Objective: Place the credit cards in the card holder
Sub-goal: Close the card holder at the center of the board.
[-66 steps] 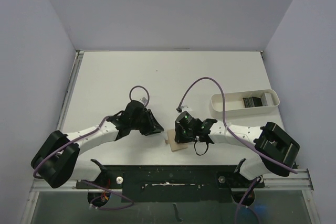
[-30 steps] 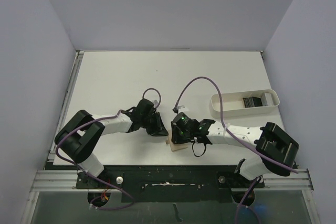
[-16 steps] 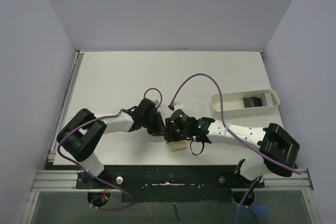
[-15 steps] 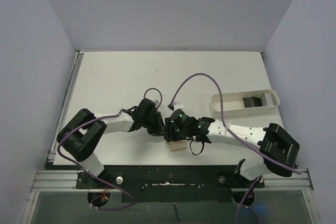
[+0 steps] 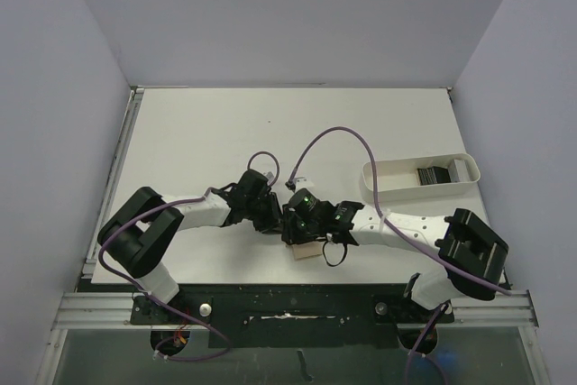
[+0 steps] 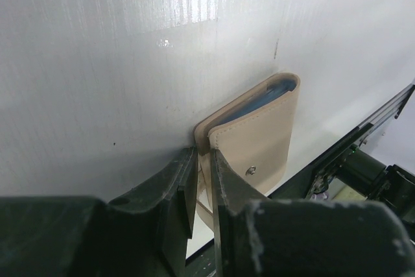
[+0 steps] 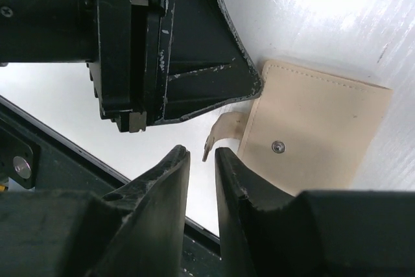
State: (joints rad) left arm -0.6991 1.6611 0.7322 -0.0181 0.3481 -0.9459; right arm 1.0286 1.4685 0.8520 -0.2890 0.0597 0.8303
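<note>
The card holder point(image 5: 306, 250) is a closed tan wallet lying near the table's front edge. It shows in the left wrist view point(image 6: 259, 137) and the right wrist view point(image 7: 318, 128), snap stud point(image 7: 277, 147) up. My left gripper point(image 5: 273, 221) point(image 6: 202, 155) is shut on the wallet's near corner, where its strap comes out. My right gripper point(image 5: 290, 227) point(image 7: 201, 155) stands just right of it, jaws a narrow gap apart, with the strap's free tip point(image 7: 207, 150) at their mouth and not held. The dark credit cards point(image 5: 435, 173) lie stacked in the white tray.
The white oblong tray point(image 5: 379, 182) stands at the right, behind the right arm. Purple cables loop over both arms. The black front rail point(image 5: 288, 299) runs just below the wallet. The two grippers are almost touching.
My left arm swung in and took the wallet's corner. My right gripper moved left along the wallet to the strap. In the last half second little has moved.
</note>
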